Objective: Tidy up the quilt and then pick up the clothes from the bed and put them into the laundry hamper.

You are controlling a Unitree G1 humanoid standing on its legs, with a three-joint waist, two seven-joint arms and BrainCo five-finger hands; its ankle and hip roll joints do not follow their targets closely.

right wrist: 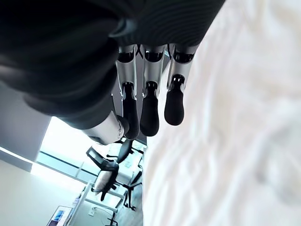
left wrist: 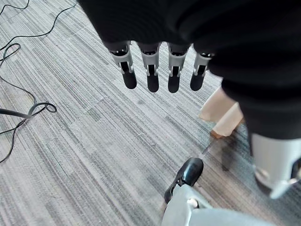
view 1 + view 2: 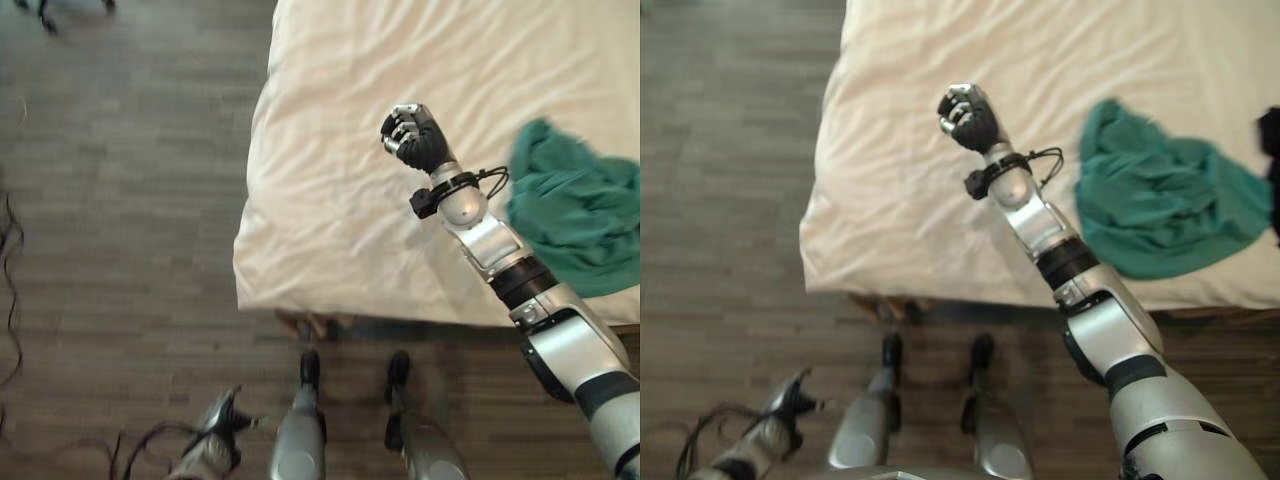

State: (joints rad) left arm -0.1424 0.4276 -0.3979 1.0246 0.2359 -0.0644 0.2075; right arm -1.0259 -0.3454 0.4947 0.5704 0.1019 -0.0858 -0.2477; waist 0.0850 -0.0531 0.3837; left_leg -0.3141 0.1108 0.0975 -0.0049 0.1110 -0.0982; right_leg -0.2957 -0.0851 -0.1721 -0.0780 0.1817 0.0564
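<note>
A cream quilt (image 3: pixel 400 120) covers the bed, lying fairly flat with light wrinkles. On its right side lies a crumpled green garment (image 3: pixel 580 205). My right hand (image 3: pixel 412 136) is raised over the middle of the quilt, left of the garment and apart from it. In the right wrist view its fingers (image 1: pixel 149 110) hang loosely bent with nothing in them. Low beside the bed's near corner, my left hand (image 3: pixel 216 424) hangs over the floor, fingers (image 2: pixel 152 75) straight and empty.
A dark piece of cloth (image 3: pixel 1270 150) shows at the bed's far right edge. The bed's near edge (image 3: pixel 330 300) runs in front of me, with a wooden leg (image 3: pixel 300 322) under its corner. Grey wood floor (image 3: pixel 120 200) stretches to the left.
</note>
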